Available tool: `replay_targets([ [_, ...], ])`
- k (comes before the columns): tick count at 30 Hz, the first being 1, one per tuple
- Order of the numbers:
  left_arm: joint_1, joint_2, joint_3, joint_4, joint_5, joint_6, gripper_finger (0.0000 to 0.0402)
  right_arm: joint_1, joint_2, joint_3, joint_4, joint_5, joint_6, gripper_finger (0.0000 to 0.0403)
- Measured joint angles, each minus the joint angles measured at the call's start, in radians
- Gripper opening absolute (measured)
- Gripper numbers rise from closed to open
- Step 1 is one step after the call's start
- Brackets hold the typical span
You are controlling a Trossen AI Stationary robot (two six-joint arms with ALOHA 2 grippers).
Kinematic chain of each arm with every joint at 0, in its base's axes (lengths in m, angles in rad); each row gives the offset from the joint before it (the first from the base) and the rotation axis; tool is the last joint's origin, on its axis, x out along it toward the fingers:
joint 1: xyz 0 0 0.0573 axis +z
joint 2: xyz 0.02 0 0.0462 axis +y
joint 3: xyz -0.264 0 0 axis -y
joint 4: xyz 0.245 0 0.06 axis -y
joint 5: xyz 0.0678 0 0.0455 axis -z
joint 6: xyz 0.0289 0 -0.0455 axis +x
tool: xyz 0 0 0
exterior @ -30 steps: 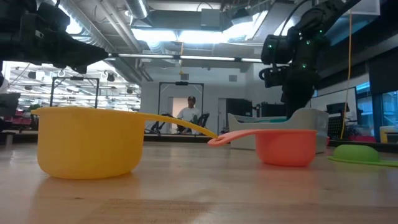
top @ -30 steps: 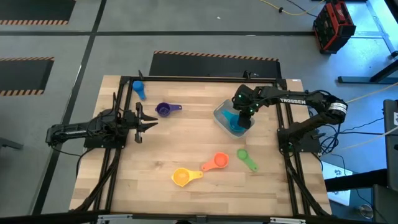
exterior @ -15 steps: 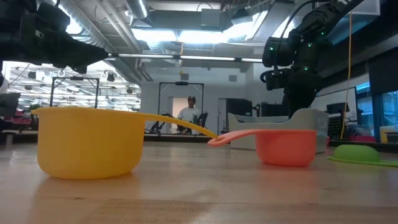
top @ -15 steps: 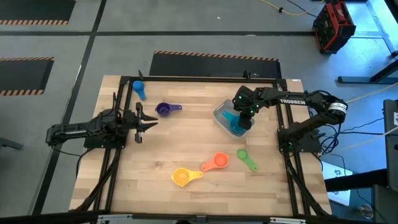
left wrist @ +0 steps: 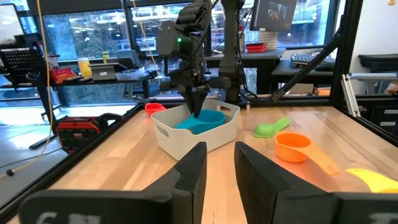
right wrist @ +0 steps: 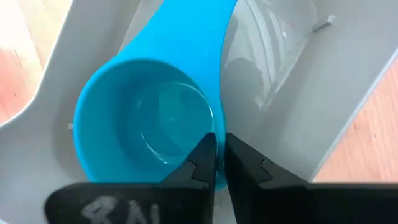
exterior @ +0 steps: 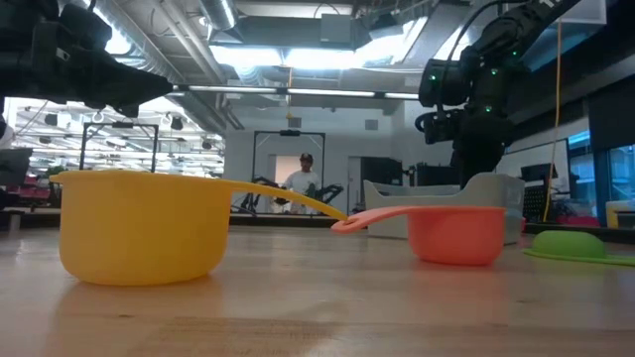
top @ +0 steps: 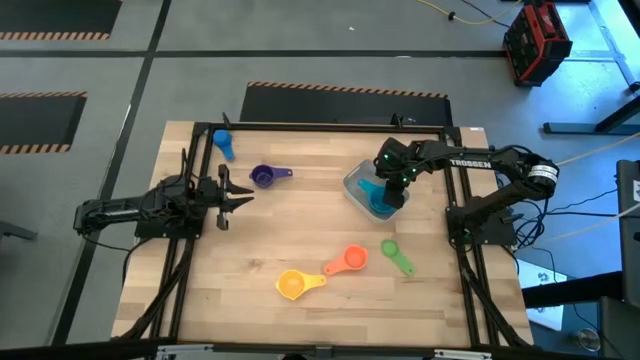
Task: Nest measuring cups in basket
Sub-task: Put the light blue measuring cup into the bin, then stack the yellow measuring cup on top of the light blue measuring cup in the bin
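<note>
Teal cup down in the basket, and the arm has stopped moving!
Right gripper [right wrist: 216, 163] pinches the teal cup's [right wrist: 146, 134] rim inside the basket [top: 352, 187], fingers barely easing; left gripper [top: 237, 192] waits far off, half-apart.

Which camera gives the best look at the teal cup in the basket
The right wrist view: the teal cup fills the picture, the right tool pinching its rim. The left wrist view shows it inside the basket. The high view shows it small. The low view hides it.

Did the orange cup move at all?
No. The orange measuring cup sits in the same spot as before, between the yellow measuring cup and the green measuring cup.
</note>
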Motion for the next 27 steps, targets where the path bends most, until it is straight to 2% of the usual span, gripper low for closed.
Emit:
replay_targets([
  [11,0.0,0.0,0.0,0.0,0.0,0.0,0.0076,0.0,0.0,0.0,0.001,0.0,0.0,0.0102],
  [27,0.0,0.0,0.0,0.046,0.001,0.0,0.0076,0.0,-0.003,0.008,-0.02,0.0,0.002,0.0107],
])
